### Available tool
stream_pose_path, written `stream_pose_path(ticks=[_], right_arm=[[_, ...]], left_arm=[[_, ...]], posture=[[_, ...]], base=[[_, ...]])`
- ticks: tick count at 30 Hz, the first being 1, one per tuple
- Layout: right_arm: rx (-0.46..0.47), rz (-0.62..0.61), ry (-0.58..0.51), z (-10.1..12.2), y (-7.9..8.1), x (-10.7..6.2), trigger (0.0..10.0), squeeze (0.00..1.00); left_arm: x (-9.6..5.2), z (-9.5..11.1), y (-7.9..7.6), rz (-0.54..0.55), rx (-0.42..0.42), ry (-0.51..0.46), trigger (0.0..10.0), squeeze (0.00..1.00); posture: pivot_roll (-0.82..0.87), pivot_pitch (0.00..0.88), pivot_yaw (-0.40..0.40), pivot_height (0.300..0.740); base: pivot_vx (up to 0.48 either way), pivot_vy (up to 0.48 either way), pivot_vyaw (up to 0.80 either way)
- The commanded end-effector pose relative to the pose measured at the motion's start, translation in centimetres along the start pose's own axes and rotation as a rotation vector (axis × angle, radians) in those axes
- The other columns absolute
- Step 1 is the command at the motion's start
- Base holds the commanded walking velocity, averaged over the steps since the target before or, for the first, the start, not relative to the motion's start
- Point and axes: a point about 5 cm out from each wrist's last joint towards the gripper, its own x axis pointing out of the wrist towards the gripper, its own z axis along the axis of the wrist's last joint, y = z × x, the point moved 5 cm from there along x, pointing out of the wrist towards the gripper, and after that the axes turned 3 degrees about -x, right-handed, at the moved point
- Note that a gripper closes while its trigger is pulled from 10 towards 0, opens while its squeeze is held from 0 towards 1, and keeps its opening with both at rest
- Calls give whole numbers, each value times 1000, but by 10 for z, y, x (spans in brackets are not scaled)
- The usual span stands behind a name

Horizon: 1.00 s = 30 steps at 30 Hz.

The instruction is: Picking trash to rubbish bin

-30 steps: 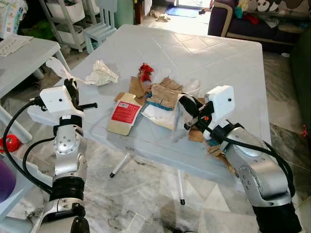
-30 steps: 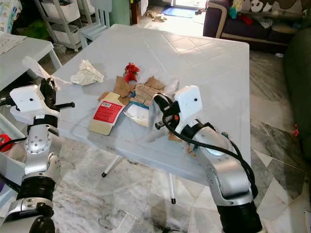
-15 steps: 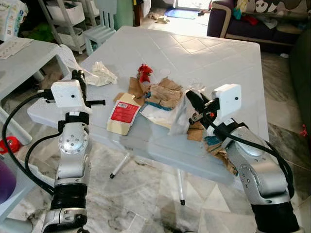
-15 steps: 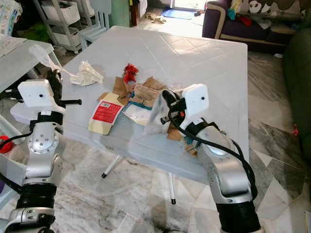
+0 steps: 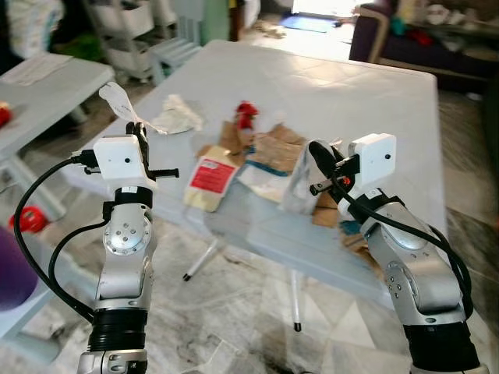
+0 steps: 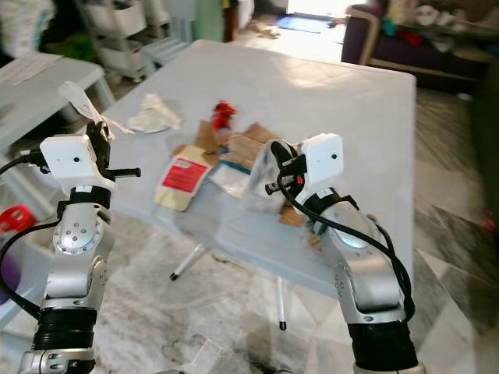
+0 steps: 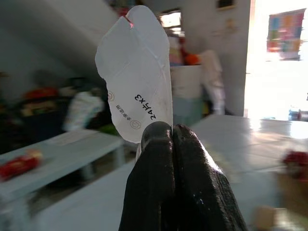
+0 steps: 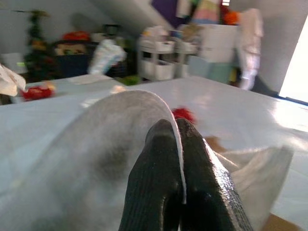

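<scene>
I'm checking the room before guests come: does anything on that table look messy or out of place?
Yes. Torn brown cardboard, a red-labelled packet, a red wrapper and crumpled paper lie strewn across the table.

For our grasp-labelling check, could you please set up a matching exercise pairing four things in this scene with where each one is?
Things:
1. clear plastic wrapper
2. translucent plastic bag
3. crumpled white paper
4. red-labelled packet

Places:
A. flat on the table, nearest its front edge
B. pinched in the left gripper
C. pinched in the right gripper
D. on the table's left side

Pairs: 1-B, 2-C, 3-D, 4-A
</scene>
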Motion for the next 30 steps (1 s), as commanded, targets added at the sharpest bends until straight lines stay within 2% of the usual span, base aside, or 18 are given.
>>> stream_pose_path(ticks=[1,30], right_arm=[[-7,-5,-12,2,-1,0,10000,0],[-17,-18,-16,4,-8,-1,10000,0]], left_arm=[[0,2,1,2,5,1,0,0],[5,-4,-2,5,-31,44,0,0]], posture=[[-11,51,2,740],[-26,57,3,740]], base=[[0,0,800],[0,0,800]])
